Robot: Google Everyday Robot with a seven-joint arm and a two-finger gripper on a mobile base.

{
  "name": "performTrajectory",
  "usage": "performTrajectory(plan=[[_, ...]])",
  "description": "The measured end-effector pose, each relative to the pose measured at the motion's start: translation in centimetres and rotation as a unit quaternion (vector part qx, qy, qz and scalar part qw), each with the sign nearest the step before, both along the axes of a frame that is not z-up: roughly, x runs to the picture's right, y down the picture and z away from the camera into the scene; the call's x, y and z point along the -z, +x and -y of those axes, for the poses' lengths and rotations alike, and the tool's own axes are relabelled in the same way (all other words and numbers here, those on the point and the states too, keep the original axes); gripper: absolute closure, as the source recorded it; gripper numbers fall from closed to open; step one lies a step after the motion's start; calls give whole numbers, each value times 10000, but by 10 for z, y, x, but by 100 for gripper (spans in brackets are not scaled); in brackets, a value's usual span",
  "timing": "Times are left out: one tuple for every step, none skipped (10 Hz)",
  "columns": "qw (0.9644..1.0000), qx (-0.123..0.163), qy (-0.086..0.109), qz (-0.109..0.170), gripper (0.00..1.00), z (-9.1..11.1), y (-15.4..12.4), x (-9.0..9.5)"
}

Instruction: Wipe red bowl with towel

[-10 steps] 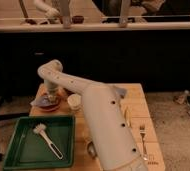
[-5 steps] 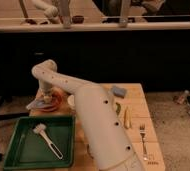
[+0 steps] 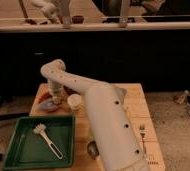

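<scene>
The tool [image 3: 52, 101] is squeezed shut on the towel [image 3: 47, 105], right by the red bowl [image 3: 55, 96].

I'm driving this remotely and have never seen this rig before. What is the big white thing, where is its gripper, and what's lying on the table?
The big white shape is the robot's single arm, seen from behind and above it; where the camera sits is not known. The arm reaches across a wooden table and bends down at the far left. Its gripper hangs there, shut, over the red bowl, with the pale towel bunched beside it. The arm hides whether the gripper actually holds the towel. Also on the table: a green tray holding a white brush, a small pale cup, and a fork on the right.
</scene>
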State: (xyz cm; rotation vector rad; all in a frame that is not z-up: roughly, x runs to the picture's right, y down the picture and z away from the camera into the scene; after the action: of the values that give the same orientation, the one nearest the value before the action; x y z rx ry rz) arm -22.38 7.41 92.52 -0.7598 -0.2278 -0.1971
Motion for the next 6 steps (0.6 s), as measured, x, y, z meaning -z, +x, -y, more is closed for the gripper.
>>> performTrajectory(plan=[[10000, -12, -35, -67, 100, 1, 2, -6], [9999, 38, -82, -124, 100, 6, -1, -18], [9998, 86, -102, -122, 100, 9, -6, -23], [9998, 149, -102, -90, 100, 12, -17, -27], [9997, 234, -94, -18, 100, 14, -33, -29], [9994, 316, -68, 87, 100, 17, -50, -30]])
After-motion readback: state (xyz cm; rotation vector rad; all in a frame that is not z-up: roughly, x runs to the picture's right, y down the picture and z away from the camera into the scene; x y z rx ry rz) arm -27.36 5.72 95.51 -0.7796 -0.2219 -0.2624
